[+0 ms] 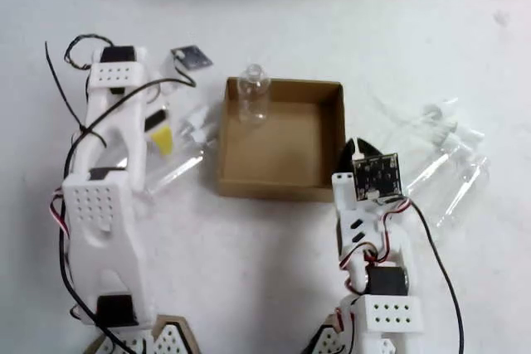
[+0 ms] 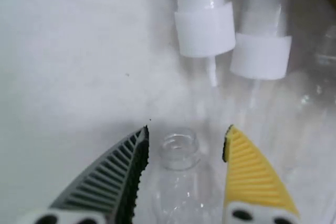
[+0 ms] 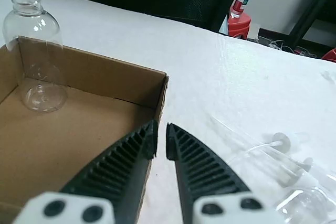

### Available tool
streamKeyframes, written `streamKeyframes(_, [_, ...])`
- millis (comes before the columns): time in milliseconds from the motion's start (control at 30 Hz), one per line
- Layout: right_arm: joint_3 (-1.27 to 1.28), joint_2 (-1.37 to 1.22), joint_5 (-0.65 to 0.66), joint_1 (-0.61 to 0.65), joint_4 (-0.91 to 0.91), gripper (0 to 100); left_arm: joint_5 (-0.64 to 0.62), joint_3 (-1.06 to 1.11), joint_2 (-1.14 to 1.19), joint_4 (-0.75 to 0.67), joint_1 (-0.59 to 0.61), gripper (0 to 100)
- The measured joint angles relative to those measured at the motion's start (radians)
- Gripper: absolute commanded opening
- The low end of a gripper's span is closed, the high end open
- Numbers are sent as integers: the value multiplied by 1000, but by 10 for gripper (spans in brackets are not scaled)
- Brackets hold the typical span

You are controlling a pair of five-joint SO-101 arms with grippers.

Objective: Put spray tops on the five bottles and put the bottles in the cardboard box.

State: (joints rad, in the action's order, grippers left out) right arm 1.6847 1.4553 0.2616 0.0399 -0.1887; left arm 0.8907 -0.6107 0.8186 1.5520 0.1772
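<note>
The left end effector [image 2: 187,130] is open, its black and yellow fingers on either side of the neck of an uncapped bottle [image 2: 178,156]. This bottle lies on the bench [image 2: 63,51], left of the cardboard box [image 1: 282,184]. Two spray tops [image 2: 205,24] lie just beyond it. The right end effector [image 3: 163,129] is closed on nothing, at the box's right wall. A topless bottle [image 1: 253,93] stands in the box's far left corner. Other bottles [image 1: 452,176] lie to the right of the box.

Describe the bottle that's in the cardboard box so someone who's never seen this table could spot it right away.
Look for the open cardboard box in the middle of the white table. In its far left corner stands a clear bottle with no spray top. It alone is upright and inside the box; the other bottles lie on the table outside.
</note>
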Motion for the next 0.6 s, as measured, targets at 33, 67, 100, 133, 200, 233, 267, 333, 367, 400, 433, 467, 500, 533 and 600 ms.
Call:
streamKeyframes(33, [0, 0, 0, 0, 0, 18, 0, 0, 0, 0, 0, 218])
streamKeyframes(67, [0, 0, 0, 0, 0, 18, 0, 0, 0, 0, 0, 218])
streamKeyframes(100, [0, 0, 0, 0, 0, 18, 0, 0, 0, 0, 0, 218])
streamKeyframes(133, [0, 0, 0, 0, 0, 18, 0, -6, 0, 0, 0, 218])
streamKeyframes(200, [0, 0, 0, 0, 0, 18, 0, -34, 0, -2, 0, 218])
streamKeyframes(233, [0, 0, 0, 0, 0, 18, 0, -49, 0, -2, 0, 218])
streamKeyframes(267, [0, 0, 0, 0, 0, 18, 0, -63, 0, -2, 0, 218])
streamKeyframes(333, [0, 0, 0, 0, 0, 18, 0, -81, 5, 0, 0, 218])
streamKeyframes(367, [0, 0, 0, 0, 0, 18, 0, -83, 8, 0, 0, 218])
streamKeyframes(400, [0, 0, 0, 0, 0, 18, 0, -83, 9, 0, 0, 218])
streamKeyframes(433, [0, 0, 0, 0, 0, 18, 0, -83, 12, 2, 0, 218])
streamKeyframes(467, [0, 0, 0, 0, 0, 18, 0, -83, 14, 2, 0, 218])
streamKeyframes(500, [0, 0, 0, 0, 0, 18, 0, -83, 14, 2, 0, 218])
streamKeyframes(533, [0, 0, 0, 0, 0, 18, 0, -83, 15, 2, 0, 218])
streamKeyframes(600, [0, 0, 0, 0, 0, 18, 0, -83, 15, 2, 0, 218])
